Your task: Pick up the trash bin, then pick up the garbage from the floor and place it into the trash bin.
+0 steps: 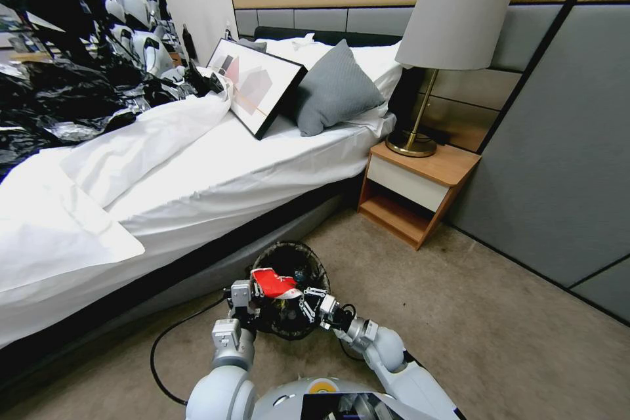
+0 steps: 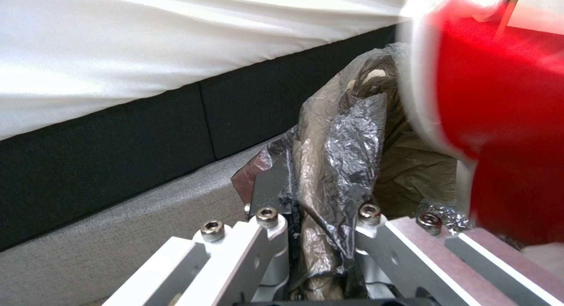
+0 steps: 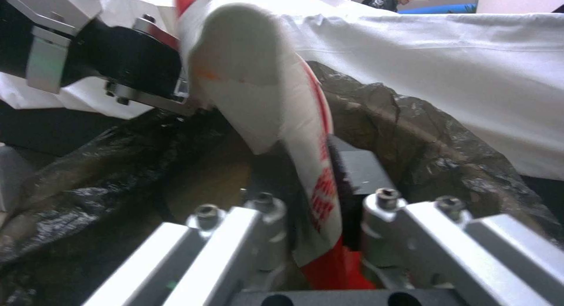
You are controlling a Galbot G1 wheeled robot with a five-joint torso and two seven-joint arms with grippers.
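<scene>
Already the trash bin (image 1: 291,289) is lifted beside the bed (image 1: 197,164), the left gripper (image 1: 244,305) clenched on its bag-lined rim, and the right gripper (image 1: 307,302) grasps a red-white packet (image 1: 272,284) above its mouth, not yet dropped.

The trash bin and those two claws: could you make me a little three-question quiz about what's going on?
1. True or false: the left claw is shut on the trash bin's bag-lined rim.
2. What does the right claw hold? A) clear bottle B) red-white packet C) tissue
3. Fill in: the packet is held over the bin's ____.

Key: 1 true. 2 B. 3 opening: in the head view the packet hangs above the bin's mouth, beside the bed.
</scene>
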